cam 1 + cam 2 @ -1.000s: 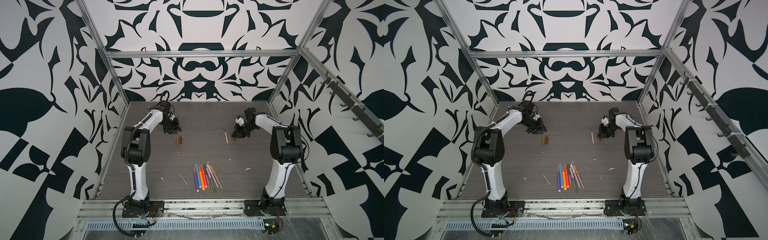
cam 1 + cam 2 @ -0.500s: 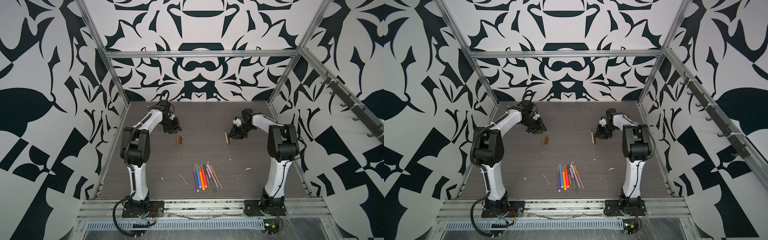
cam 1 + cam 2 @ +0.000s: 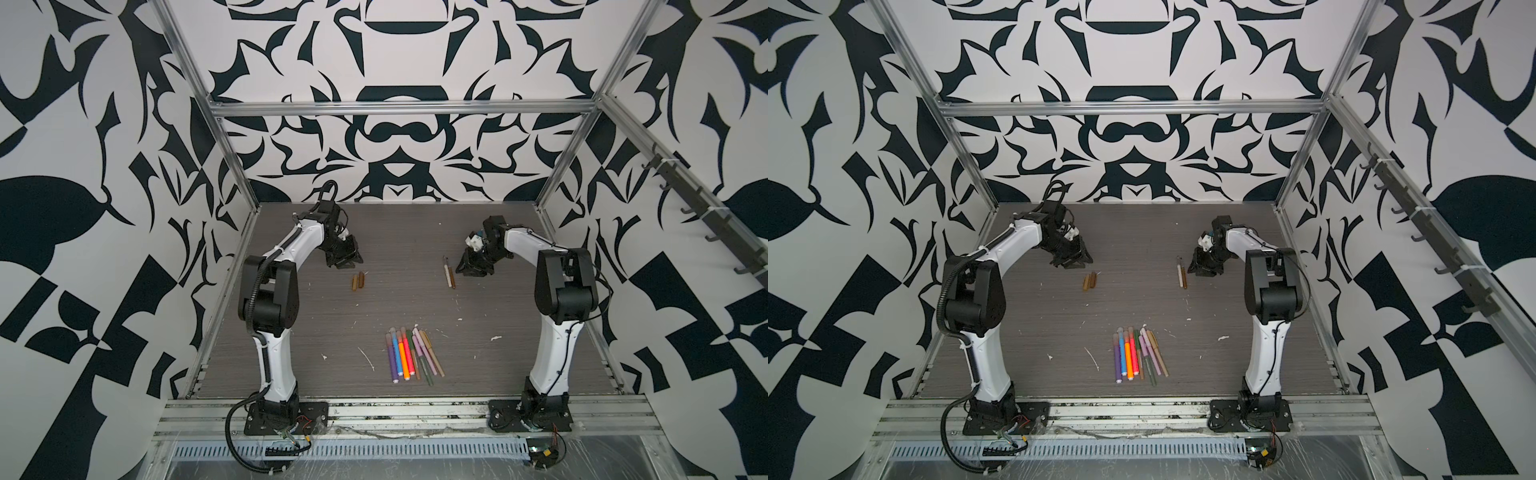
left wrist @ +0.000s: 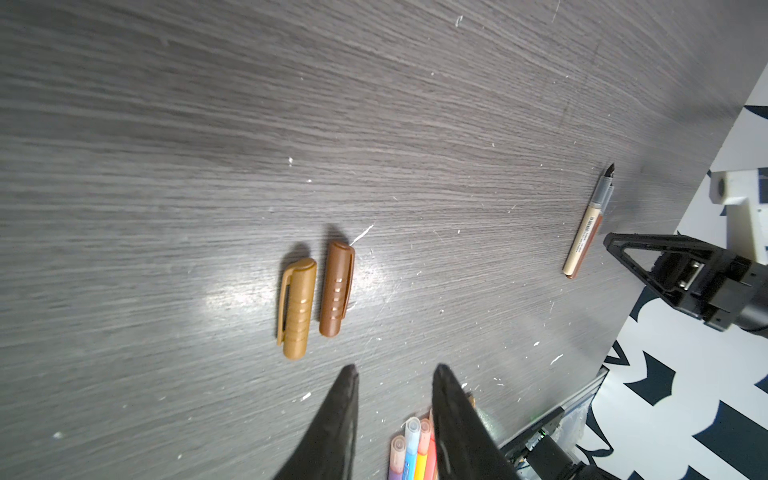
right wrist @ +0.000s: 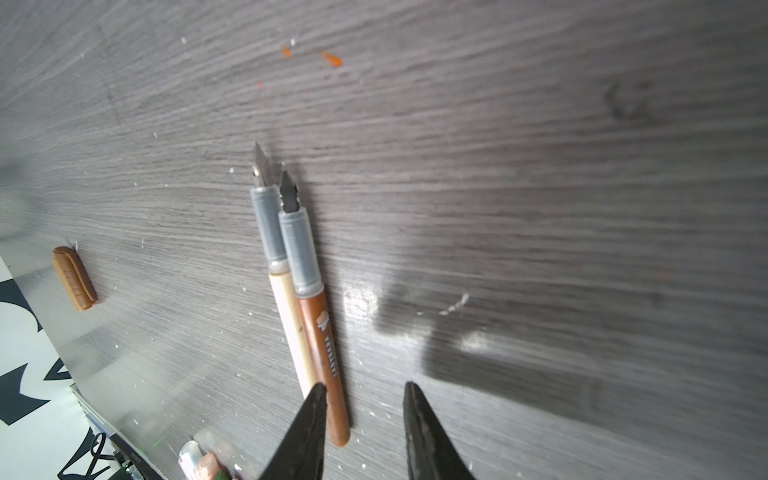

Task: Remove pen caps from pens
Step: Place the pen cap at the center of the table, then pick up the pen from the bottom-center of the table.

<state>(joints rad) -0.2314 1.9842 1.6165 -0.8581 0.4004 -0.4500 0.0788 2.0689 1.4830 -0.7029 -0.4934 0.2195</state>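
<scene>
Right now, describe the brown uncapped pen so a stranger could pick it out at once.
Find the right gripper over the dark wood table; two uncapped pens lie side by side by its fingertips. Take the brown pen with white lettering, not the cream pen touching it.

Two loose caps (image 3: 358, 281) side by side on counter (image 3: 399, 232), back left. Two uncapped pens (image 3: 448, 274) touching, back right. Pen bundle (image 3: 409, 353) front centre, well apart from both.
</scene>
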